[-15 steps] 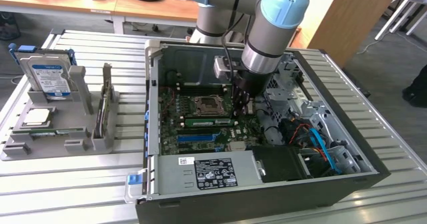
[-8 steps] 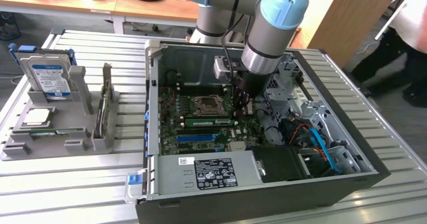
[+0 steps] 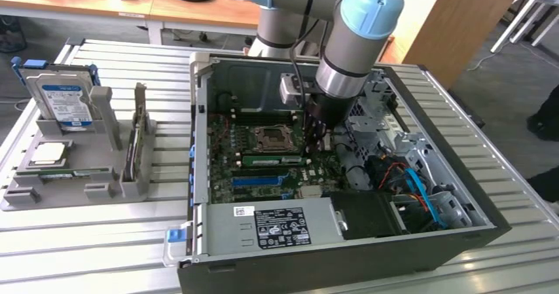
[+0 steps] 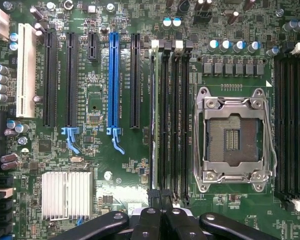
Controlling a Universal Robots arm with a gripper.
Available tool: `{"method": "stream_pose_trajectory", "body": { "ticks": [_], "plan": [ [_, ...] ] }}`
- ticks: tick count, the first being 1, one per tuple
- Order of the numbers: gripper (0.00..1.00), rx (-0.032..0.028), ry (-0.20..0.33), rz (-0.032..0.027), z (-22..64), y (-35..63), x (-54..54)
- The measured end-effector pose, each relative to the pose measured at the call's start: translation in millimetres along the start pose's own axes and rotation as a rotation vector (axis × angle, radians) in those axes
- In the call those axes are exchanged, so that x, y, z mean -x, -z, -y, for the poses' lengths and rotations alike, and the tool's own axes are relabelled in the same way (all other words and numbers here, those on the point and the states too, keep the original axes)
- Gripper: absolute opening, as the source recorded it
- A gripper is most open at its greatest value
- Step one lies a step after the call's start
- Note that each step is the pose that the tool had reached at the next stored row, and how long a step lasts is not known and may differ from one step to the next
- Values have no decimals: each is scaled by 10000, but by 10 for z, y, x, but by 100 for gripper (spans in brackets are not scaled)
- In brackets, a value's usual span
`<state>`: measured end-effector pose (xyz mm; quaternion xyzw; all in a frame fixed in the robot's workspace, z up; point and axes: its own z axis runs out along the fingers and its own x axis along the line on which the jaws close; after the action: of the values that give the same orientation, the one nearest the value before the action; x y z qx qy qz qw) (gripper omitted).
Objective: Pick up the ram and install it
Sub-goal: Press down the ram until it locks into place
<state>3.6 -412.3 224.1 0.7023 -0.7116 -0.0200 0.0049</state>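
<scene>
An open computer case (image 3: 199, 143) lies on its side on a slatted metal table (image 3: 88, 241), filling the middle and the exterior view's right. The robot arm comes down from the upper centre of the frame into the case, and its dark claw (image 3: 315, 147) ends just above the motherboard, a little to the exterior view's right of the square processor socket (image 3: 266, 139).

The ram (image 3: 271, 160) is inside the case, not in the grey parts tray (image 3: 52, 192) at the exterior view's left. It stands on edge in a memory slot just below the socket in the exterior frame. It shows as a thin green strip, and its long axis runs across that frame from left to right. The claw is over the strip's right end.

The wrist view looks straight down at the board. There the ram (image 4: 153, 125) is a pale, narrow edge in the first of the black memory slots, between the blue expansion slot (image 4: 113, 80) and the socket (image 4: 233, 137). Its long axis points straight at the claw (image 4: 160, 200), whose two black fingertips are pressed together with no gap and sit at the near end of the stick. Nothing is held between them. Whether the tips touch the ram's top edge cannot be told.

The stick seems to be in its slot, with the closed claw above one end. Whether that end is fully latched cannot be made out.
</scene>
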Motion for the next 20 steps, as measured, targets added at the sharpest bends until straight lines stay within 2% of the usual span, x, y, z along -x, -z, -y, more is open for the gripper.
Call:
{"method": "stream_pose_trajectory", "body": {
  "ticks": [20],
  "plan": [
    [11, -1, 0, 8, 0, -11, 1]
  ]
}}
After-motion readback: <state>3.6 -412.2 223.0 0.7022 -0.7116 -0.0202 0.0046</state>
